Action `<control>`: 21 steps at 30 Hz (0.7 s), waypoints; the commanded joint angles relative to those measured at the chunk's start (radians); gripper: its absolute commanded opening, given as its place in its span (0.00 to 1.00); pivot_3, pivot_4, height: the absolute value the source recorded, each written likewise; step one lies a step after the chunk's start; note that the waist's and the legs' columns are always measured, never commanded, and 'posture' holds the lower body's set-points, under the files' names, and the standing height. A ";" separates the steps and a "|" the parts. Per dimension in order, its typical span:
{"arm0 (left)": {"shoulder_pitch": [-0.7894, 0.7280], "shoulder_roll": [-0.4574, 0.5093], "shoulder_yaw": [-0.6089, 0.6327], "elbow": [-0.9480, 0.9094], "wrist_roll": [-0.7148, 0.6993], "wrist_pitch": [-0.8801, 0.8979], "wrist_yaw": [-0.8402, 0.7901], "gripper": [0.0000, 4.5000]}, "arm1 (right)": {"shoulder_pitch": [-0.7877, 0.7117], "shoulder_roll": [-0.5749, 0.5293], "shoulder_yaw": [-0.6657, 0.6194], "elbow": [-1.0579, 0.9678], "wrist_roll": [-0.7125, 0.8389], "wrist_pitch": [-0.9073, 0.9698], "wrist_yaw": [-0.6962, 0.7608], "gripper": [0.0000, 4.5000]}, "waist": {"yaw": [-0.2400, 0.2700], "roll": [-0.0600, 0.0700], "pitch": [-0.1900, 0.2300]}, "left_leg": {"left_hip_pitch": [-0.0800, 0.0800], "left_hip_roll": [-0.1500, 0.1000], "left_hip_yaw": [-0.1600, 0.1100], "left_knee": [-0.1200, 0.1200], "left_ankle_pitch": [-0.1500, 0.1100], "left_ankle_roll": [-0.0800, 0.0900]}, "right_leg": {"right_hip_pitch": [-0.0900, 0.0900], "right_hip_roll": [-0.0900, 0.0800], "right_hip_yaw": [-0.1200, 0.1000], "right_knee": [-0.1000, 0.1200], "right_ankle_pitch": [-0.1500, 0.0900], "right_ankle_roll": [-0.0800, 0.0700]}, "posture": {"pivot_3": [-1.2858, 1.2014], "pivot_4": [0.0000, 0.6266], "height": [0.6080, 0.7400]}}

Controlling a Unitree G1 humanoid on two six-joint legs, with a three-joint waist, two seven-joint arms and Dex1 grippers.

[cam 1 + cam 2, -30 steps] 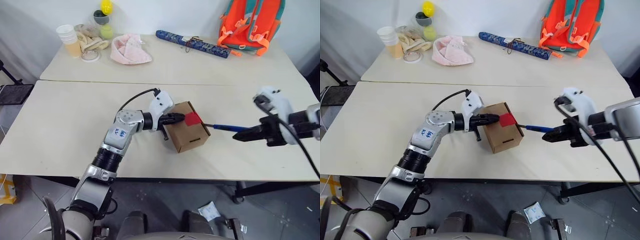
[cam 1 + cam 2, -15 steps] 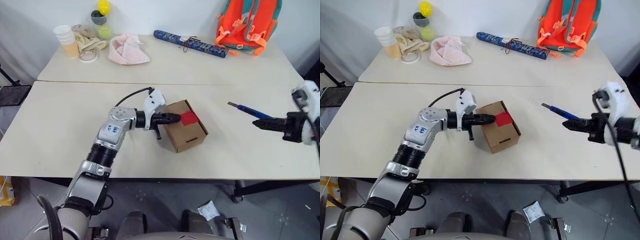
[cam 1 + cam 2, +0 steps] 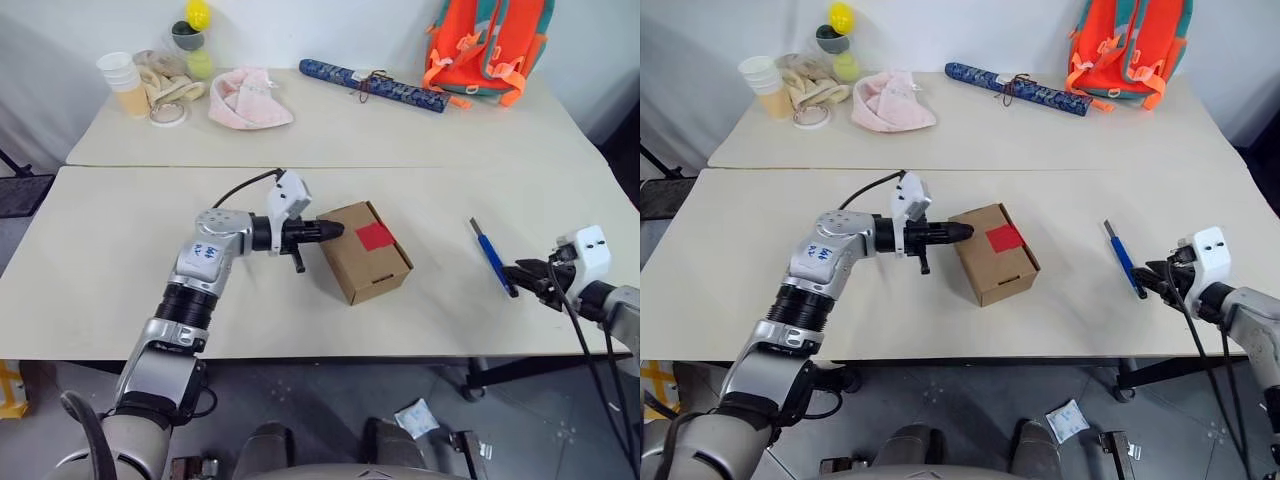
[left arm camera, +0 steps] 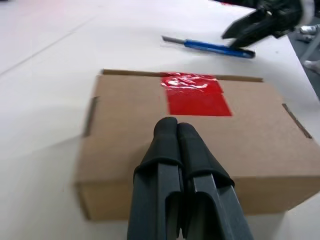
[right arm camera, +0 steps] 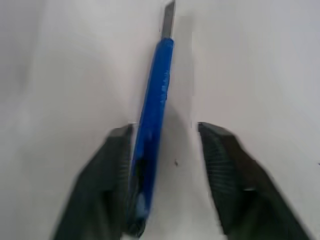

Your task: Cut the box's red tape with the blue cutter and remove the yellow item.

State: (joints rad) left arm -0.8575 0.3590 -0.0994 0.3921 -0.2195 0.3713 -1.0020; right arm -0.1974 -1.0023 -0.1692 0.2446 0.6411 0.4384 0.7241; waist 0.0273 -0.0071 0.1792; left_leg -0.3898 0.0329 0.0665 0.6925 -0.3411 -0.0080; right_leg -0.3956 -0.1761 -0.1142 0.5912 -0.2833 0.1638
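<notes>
The box (image 3: 372,262), brown cardboard and closed, sits at the middle of the near table with the red tape (image 3: 374,236) on its top. My left gripper (image 3: 337,229) is shut, its tips drawing back just over the box's top near its left edge; its wrist view shows the red tape (image 4: 196,97) just past the fingers (image 4: 176,127). The blue cutter (image 3: 493,256) lies flat on the table to the right of the box. My right gripper (image 3: 520,275) is open around its near end, the cutter (image 5: 155,110) close to one finger. The yellow item is hidden.
On the far table stand an orange backpack (image 3: 480,45), a long blue patterned roll (image 3: 375,85), a pink cloth (image 3: 248,98), stacked cups (image 3: 120,80) and stacked balls (image 3: 190,35). A seam (image 3: 430,167) joins the two tables. The near table's front edge runs some way below my right gripper.
My right gripper carried the blue cutter away from the box, rightwards and down to the table, then opened and let it go. My left gripper stayed shut at the box.
</notes>
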 commanded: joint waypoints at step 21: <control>0.179 0.025 -0.044 -0.184 0.038 0.080 0.142 0.00 | -0.281 0.339 0.258 -0.097 -0.446 -0.324 0.153 0.01 | -0.004 -0.001 0.000 | 0.001 0.000 0.000 0.001 0.000 -0.001 | 0.000 0.000 -0.002 0.001 0.000 0.000 | 0.52 0.24 1.00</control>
State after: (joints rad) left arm -0.6580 0.3938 -0.1377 0.2182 -0.1853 0.4497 -0.8715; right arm -0.4664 -0.6721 0.0829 0.1965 0.1793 0.0877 0.8625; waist 0.0237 -0.0085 0.1795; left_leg -0.3890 0.0329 0.0663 0.6934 -0.3411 -0.0088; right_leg -0.3953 -0.1763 -0.1159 0.5923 -0.2829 0.1641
